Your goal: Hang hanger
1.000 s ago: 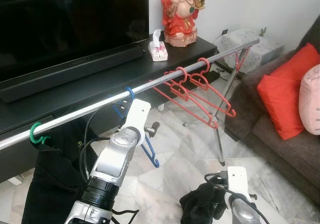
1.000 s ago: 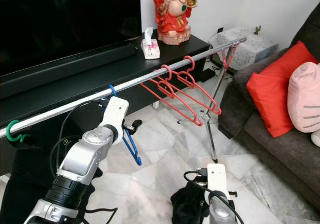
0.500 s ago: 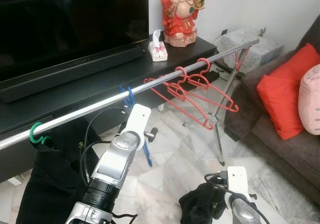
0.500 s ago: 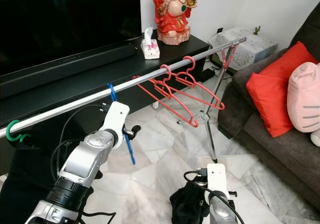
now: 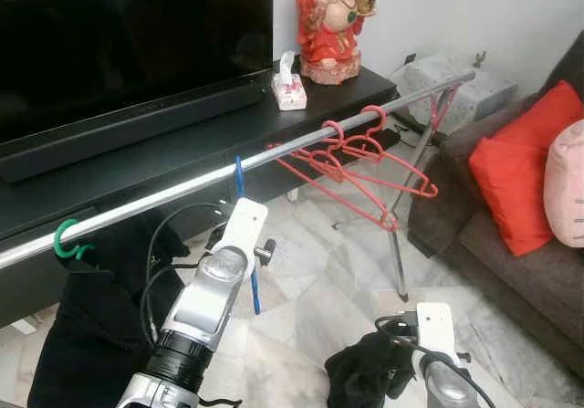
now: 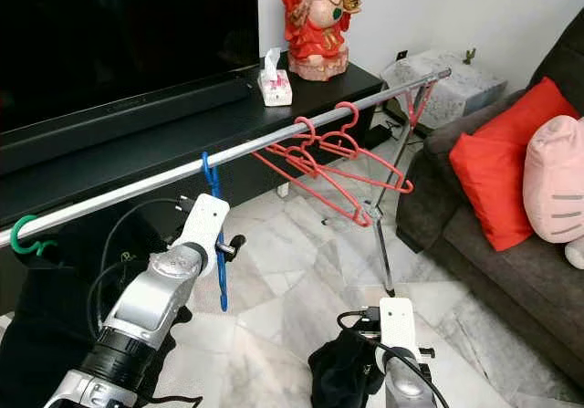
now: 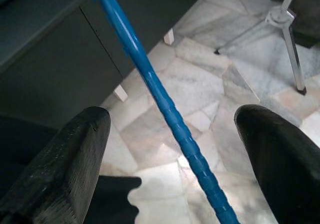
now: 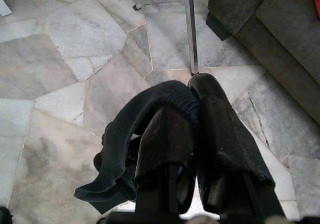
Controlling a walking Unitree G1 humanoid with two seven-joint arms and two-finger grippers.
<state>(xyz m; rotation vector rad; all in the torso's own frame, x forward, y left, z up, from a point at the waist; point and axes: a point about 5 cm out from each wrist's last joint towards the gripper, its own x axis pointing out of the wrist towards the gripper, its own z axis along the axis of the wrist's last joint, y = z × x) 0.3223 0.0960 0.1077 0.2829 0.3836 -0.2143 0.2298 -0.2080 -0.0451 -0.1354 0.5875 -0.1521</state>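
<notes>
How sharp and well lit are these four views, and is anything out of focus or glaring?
Left eye and right eye views: evenly lit and sharp, with a bright sheen along the silver metal rail. Left wrist view: the blue plastic hanger is crisp, and the black fingers beside it are reasonably sharp too. Right wrist view: bright marble floor, the black cloth reads dark with little detail.

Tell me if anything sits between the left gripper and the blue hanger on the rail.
Nothing visible does. The blue hanger already hangs by its hook on the rail, and its bar runs through the gap between the left gripper's open fingers, touching neither. The red hangers hang further along the rail, clear of it.
</notes>
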